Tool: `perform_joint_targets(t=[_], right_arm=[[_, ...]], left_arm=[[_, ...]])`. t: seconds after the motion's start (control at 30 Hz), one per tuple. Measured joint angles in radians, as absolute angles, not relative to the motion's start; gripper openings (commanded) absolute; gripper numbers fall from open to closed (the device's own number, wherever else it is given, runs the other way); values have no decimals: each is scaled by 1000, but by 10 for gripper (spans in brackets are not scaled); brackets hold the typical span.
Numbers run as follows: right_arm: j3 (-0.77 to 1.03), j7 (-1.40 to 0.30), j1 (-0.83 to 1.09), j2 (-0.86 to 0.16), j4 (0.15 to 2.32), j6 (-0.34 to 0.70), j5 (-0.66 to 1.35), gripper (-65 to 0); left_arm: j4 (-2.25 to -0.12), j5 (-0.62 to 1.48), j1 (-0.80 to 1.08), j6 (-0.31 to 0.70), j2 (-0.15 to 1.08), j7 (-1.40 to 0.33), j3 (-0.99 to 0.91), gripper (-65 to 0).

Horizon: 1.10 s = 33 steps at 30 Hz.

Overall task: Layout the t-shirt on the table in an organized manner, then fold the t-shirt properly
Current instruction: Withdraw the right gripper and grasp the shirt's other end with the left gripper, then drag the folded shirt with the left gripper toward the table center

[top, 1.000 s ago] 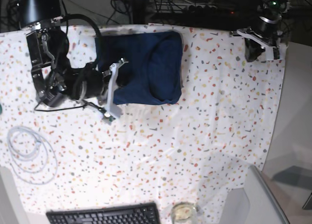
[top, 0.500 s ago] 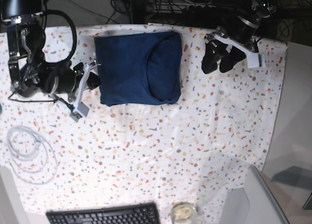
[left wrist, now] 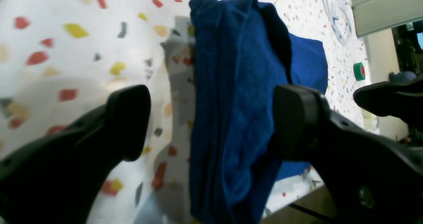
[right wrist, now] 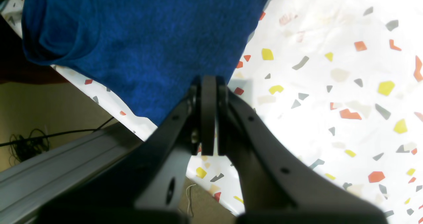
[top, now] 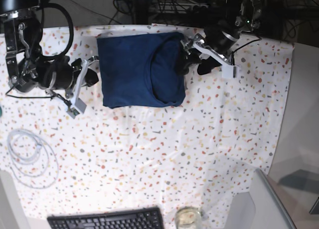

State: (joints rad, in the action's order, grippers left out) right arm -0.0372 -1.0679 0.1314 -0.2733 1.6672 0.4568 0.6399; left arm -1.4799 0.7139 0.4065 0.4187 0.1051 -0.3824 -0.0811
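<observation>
- Nearest in the base view, a keyboard (top: 105, 219) and a glass (top: 188, 216) sit at the worktop's (top: 164, 154) front edge, and a cable coil (top: 31, 157) lies at the view's left. The broad speckled stretch between them and the shirt (top: 141, 69) is bare.
- The shirt lies folded into a compact block at the far middle, its back edge just beside the worktop's far edge, so there is little margin behind it.
- The right pincer (top: 85, 79) has drawn back from the shirt over the last second: it was over the shirt's left side, and now it sits just off the left edge. Its jaws are pressed together with nothing between them, as the right wrist view (right wrist: 209, 118) shows.
- The left pincer (top: 193, 59) has swung in from the far corner and now stands at the shirt's right edge. Its jaws have spread wide; in the left wrist view (left wrist: 211, 125) the thick folded edge (left wrist: 238, 95) lies between them, not yet clamped.
- Judged from this, the folding is well along, and the left arm seems set to take that right edge for another fold or to tidy it.
- A fold carried leftward has free room across the shirt, though the right pincer waits close on that side.
</observation>
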Motion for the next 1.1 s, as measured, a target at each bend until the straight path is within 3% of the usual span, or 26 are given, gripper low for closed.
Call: perform_joint_targets(t=[0.57,0.67,0.87,1.1], right_arm=[[-36,-1065,131,-273,1667,457,640,-650],[-36,-1065,132,-273,1667,457,640,-650],[46,-1064,162,-266,1667,457,647,-650],[160,-1060,175,-268,1667,458,642,-650]], left_arm=[[-1269,736,270,433,105,-347,47,-110],[-1239,738,246,435,101,-352,59,-227],[-1223,731,239,423,105,-376,59,-650],[-1222,728,198,422,131,-414,91,-650]])
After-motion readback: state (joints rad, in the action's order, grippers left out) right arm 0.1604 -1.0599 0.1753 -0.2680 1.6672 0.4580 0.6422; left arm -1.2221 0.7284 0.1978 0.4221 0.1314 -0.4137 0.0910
